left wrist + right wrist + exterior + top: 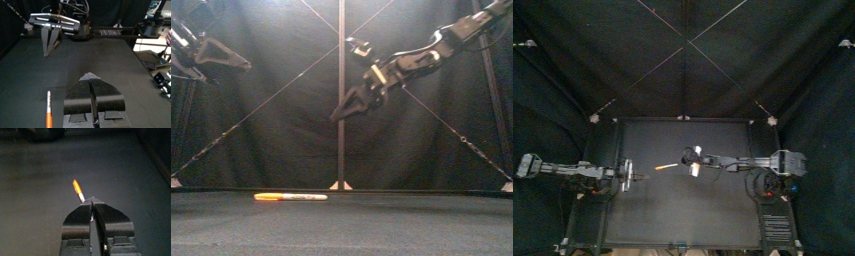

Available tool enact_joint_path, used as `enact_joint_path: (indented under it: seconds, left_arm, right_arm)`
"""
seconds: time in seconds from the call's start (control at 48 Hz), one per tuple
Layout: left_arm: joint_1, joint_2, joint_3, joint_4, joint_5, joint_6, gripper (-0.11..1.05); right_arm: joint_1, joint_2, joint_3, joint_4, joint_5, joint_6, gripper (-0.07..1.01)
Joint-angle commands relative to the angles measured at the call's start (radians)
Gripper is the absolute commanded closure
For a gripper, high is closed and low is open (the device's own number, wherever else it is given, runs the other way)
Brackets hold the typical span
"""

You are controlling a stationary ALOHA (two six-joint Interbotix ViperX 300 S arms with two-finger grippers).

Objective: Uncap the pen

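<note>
Hands, both clenched on nothing. The right hand (338, 114) hangs high over the tabletop (425, 225), jaws pressed together and tilted down toward the middle; its wrist view has the pen (78, 188) just ahead of the tips, so it looks lined up for a descent rather than parked. The left hand (89, 76) is likewise closed tight and empty, held up at its own side, with the pen lying just off to one side of its jaws. The pen (289, 197) rests flat on the tabletop, left of the middle, mostly white with orange at one end, between the two hands and touched by neither. Which end carries the cap I cannot tell. Judgement: the task is not yet begun. Uncapping likely needs one hand on the barrel and one on the cap, so both must release their jaws before coming down. A flat, thin pen may roll or skid if pinched off-centre.
</note>
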Motion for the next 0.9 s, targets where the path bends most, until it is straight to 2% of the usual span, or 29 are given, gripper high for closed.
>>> enact_joint_path:
  seconds: [0.021, 0.125, 0.229, 0.25, 0.312, 0.458, 0.562, 0.792, 0.896]
  left_arm:
    - [-0.002, 0.003, -0.011, -0.008, 0.038, -0.0015, 0.78]
    - [0.003, 0.002, -0.008, -0.020, 0.083, -0.0015, 0.70]
    - [0.006, 0.002, -0.005, -0.037, 0.118, -0.0015, 0.62]
    - [0.008, 0.003, -0.005, -0.038, 0.124, 0.0031, 0.60]
    - [0.014, 0.003, -0.005, -0.038, 0.135, 0.0046, 0.55]
    - [0.031, 0.002, -0.005, -0.037, 0.143, 0.0061, 0.43]
    - [0.041, 0.002, -0.005, -0.032, 0.143, 0.0077, 0.33]
    - [0.086, 0.002, -0.005, -0.028, 0.143, 0.0061, 0.13]
    - [0.092, 0.002, -0.005, -0.029, 0.143, 0.0046, 0.08]
  right_arm:
    - [0.000, 0.083, -0.130, 0.003, 0.104, -0.003, 0.44]
    - [0.002, 0.166, -0.230, 0.009, 0.198, -0.003, 0.30]
    - [0.002, 0.218, -0.301, 0.020, 0.265, -0.005, 0.19]
    - [0.002, 0.229, -0.313, 0.021, 0.276, -0.006, 0.17]
    - [0.003, 0.258, -0.348, 0.028, 0.321, -0.006, 0.13]
    - [0.003, 0.304, -0.390, 0.049, 0.393, -0.009, 0.11]
    - [-0.002, 0.330, -0.413, 0.051, 0.410, -0.009, 0.10]
    - [-0.008, 0.365, -0.430, 0.064, 0.456, -0.008, 0.11]
    - [-0.015, 0.376, -0.431, 0.064, 0.468, -0.006, 0.12]
